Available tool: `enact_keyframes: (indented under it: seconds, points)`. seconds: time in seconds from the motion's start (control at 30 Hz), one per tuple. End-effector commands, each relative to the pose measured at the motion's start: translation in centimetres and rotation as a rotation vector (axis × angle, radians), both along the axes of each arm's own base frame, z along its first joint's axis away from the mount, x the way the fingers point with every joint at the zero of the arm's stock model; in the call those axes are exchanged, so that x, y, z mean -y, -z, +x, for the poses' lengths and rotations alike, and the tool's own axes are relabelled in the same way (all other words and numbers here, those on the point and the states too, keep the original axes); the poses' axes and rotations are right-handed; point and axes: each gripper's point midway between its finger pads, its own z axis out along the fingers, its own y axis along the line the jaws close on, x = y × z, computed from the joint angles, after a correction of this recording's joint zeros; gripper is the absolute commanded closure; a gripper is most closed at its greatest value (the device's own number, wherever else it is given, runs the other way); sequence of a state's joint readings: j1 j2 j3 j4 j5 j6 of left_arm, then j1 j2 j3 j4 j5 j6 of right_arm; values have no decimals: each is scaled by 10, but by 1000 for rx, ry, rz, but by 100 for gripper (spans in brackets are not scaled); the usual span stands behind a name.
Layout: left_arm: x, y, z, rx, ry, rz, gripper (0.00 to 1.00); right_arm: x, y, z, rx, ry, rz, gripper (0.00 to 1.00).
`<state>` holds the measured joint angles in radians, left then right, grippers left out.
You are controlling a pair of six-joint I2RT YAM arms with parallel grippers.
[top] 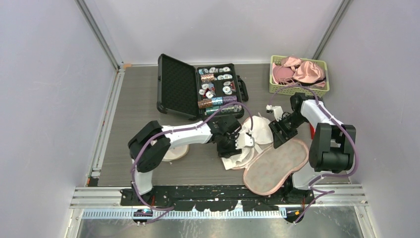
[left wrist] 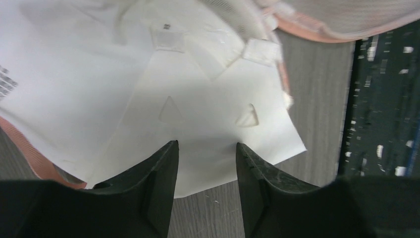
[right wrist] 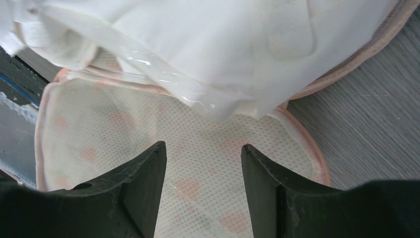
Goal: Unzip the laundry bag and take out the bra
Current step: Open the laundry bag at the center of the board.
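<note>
The left hand [left wrist: 205, 145] hangs released, jaws apart with nothing between them. The white bra [left wrist: 198, 84] lies just ahead of and beneath it (a flat pale flap reaches almost into the gap). The right hand [right wrist: 203, 148] is likewise unclenched above the opened laundry bag [right wrist: 99, 134], whose pink mesh spreads below it on the desk [right wrist: 366, 124]. The bra's edge drapes just beyond that hand.

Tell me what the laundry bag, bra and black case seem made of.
Laundry bag: looks like soft matte mesh fabric, with a fine open weave, pink spots and peach binding at the rim.
Bra: smooth white padded fabric, with a glossy clear strip along one edge.
Case: seemingly hard black plastic, its lid lined with what looks like textured foam.
</note>
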<state>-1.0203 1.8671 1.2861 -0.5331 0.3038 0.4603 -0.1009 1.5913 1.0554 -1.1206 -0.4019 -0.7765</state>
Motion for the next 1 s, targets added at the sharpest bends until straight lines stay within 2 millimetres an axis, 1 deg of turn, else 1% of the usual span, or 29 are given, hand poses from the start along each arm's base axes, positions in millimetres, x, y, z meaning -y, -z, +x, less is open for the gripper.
enact_keyframes:
  seconds: [0.0, 0.13, 0.17, 0.2, 0.27, 0.33, 0.4, 0.5, 0.6, 0.67, 0.73, 0.8, 0.9, 0.97]
  points:
    - [-1, -2, 53, 95, -111, -4, 58, -1, 9, 9, 7, 32, -12, 39]
    - [-12, 4, 92, 111, -152, 15, 62, -7, 15, 21, -6, 74, 2, 39]
    - [-15, 3, 103, 115, -169, 19, 63, -9, 18, 24, -13, 85, 5, 39]
    - [-15, 0, 113, 125, -180, 12, 63, -12, 19, 29, -13, 97, 10, 39]
    - [-17, -3, 125, 133, -193, 9, 63, -18, 19, 38, -14, 116, 23, 40]
    - [-17, -7, 132, 142, -191, 1, 63, -23, 15, 44, -16, 133, 43, 39]
    - [-18, -12, 132, 149, -175, -6, 63, -25, 8, 46, -23, 140, 56, 40]
    - [-20, -26, 124, 141, -159, -30, 62, -24, -5, 43, -18, 134, 56, 40]
    - [-23, -44, 113, 133, -167, -78, 59, -23, -29, 42, 4, 167, 97, 40]
    - [-24, -57, 108, 136, -196, -117, 55, -23, -43, 47, 25, 203, 117, 40]
    - [-26, -68, 109, 156, -249, -154, 50, -23, -55, 56, 59, 246, 128, 40]
    - [-27, -78, 112, 173, -304, -185, 48, -24, -62, 67, 94, 293, 135, 41]
    - [-28, -90, 113, 179, -353, -232, 46, -23, -63, 85, 139, 368, 137, 44]
    - [-28, -95, 114, 180, -375, -255, 46, -22, -59, 94, 142, 405, 128, 46]
